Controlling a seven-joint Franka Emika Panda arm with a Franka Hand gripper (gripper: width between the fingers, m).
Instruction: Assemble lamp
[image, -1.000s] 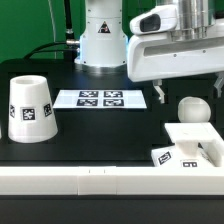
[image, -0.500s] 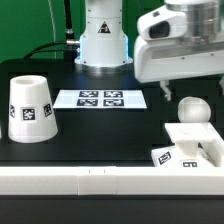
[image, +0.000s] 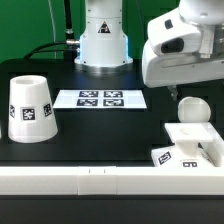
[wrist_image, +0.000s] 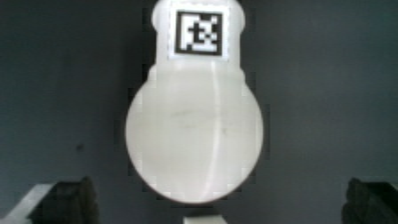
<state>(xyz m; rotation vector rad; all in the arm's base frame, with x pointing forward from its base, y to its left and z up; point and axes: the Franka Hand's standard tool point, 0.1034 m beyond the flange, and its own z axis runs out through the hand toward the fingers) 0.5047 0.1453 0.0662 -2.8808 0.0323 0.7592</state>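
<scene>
The white round-headed bulb (image: 192, 109) lies on the black table at the exterior view's right, just behind the flat stepped base (image: 192, 141). The cup-like shade (image: 30, 108) stands at the exterior view's left with a tag facing the camera. My gripper (image: 180, 93) hangs open just above the bulb, not touching it. In the wrist view the bulb (wrist_image: 199, 120) fills the middle, its tagged neck pointing away. My dark fingers (wrist_image: 64, 202) stand wide apart on either side of its round head, and the gripper (wrist_image: 217, 203) is empty.
The marker board (image: 100, 98) lies flat at the table's middle back. The robot's white pedestal (image: 103, 40) stands behind it. A long white rail (image: 80, 182) runs along the front edge, touching the base.
My gripper has moved toward the exterior view's right and now hangs over the bulb. The bulb, base and shade have not moved.
</scene>
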